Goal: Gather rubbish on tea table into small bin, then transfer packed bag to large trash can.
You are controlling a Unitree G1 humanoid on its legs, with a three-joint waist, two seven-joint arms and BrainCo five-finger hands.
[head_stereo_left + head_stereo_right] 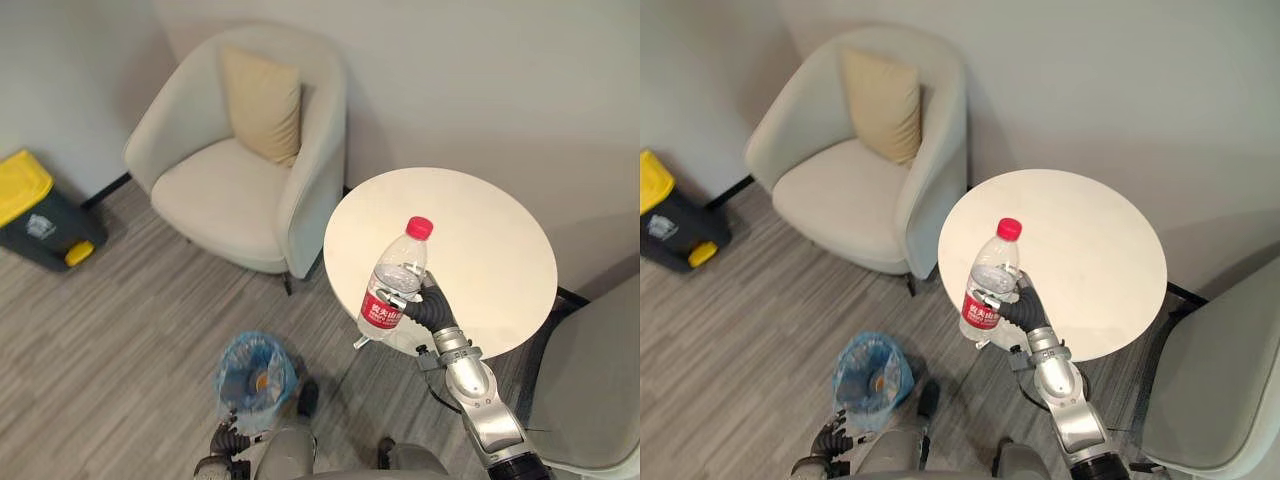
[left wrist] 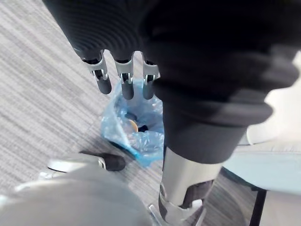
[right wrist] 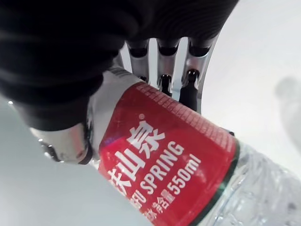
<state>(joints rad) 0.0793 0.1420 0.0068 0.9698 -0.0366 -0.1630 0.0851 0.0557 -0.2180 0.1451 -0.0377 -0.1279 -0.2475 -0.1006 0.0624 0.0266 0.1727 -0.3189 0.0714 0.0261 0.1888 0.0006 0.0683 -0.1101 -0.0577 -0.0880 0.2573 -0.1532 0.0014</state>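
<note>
My right hand is shut on a clear plastic bottle with a red cap and red label, held upright and slightly tilted above the near left edge of the round white tea table. Close up, the label shows with my fingers curled round it. On the floor to the lower left stands a small bin lined with a blue bag, with some rubbish inside. My left hand hangs above that bin, fingers straight and holding nothing.
A beige armchair with a tan cushion stands behind the bin, left of the table. A dark large trash can with a yellow lid sits at the far left by the wall. Another pale seat is at the right edge.
</note>
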